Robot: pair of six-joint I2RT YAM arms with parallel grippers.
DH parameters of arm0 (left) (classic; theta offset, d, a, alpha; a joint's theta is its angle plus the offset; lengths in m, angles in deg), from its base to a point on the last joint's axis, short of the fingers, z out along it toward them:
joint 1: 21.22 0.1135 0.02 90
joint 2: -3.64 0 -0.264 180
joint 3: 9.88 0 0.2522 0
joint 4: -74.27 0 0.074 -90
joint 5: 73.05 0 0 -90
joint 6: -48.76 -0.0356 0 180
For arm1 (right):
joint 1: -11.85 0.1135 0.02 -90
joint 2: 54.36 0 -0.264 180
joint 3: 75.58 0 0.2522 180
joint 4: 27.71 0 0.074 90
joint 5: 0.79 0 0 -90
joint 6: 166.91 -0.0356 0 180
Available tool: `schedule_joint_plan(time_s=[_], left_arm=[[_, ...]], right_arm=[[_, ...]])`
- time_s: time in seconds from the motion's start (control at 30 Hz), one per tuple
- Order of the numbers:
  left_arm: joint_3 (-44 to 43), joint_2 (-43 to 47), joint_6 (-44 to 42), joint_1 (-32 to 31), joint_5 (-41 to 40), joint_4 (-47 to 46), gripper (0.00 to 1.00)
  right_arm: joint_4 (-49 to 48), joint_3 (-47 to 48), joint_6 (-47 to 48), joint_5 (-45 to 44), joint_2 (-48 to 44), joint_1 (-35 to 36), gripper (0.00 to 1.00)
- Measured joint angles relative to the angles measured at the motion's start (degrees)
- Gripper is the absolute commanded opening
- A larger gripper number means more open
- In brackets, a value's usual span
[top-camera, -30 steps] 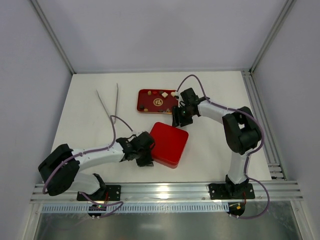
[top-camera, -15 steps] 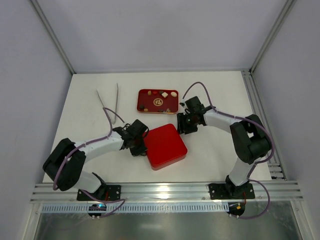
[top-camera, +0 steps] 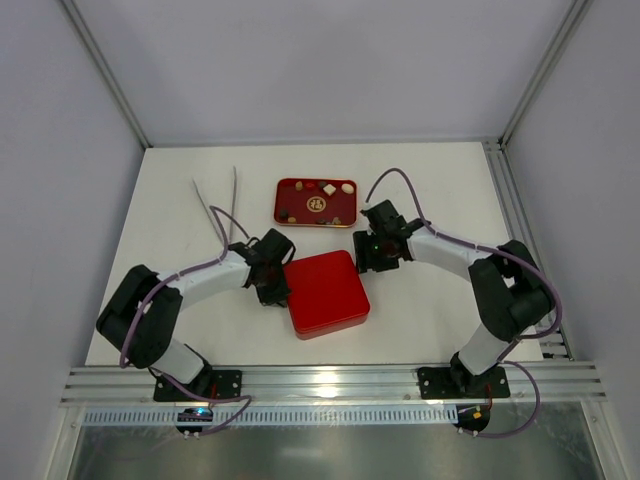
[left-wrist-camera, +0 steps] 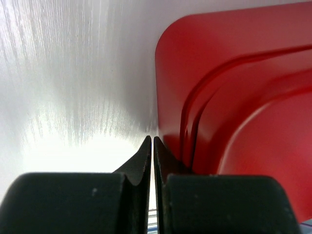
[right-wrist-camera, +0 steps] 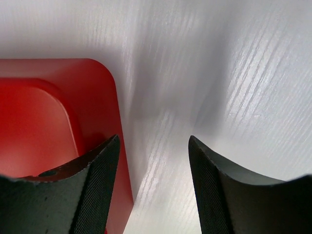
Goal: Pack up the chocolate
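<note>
From above, the chocolate [top-camera: 327, 187] shows only as tiny brown, tan and white specks lying in the red tray [top-camera: 279, 202] toward the far side of the white surface [top-camera: 440, 180]; their shapes are too small to make out, and neither wrist camera shows them. The red square box [top-camera: 328, 293] shows just its plain red top, near the middle of the surface and well apart from the tray. In both wrist views it is cut off by the frame, with only a rounded corner and stepped rim visible. The left arm reaches in low from the left. The left claw [left-wrist-camera: 151, 141] is pressed together, tips meeting, right at the box's left edge; whether it touches the box is hard to tell. The right arm bends in from the right, and the right claw [right-wrist-camera: 152, 141] is spread at the box's far right corner, one finger over the red, the other over bare surface. A pair of metal tongs [top-camera: 233, 195] lies left of the tray.
</note>
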Motion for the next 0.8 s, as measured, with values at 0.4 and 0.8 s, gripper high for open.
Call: schedule_joint_plan(time_s=[0.4, 0.8], left_arm=[[-3.2, 0.5, -6.5, 7.4, 5.0, -1.8, 0.02], [-5.0, 3.7, -9.0, 13.2, 8.9, -1.9, 0.24]], right_arm=[[-2.0, -5.3, -4.0, 3.8, -5.9, -2.2, 0.63], [-7.1, -12.1, -8.2, 8.6, -13.2, -9.9, 0.66]])
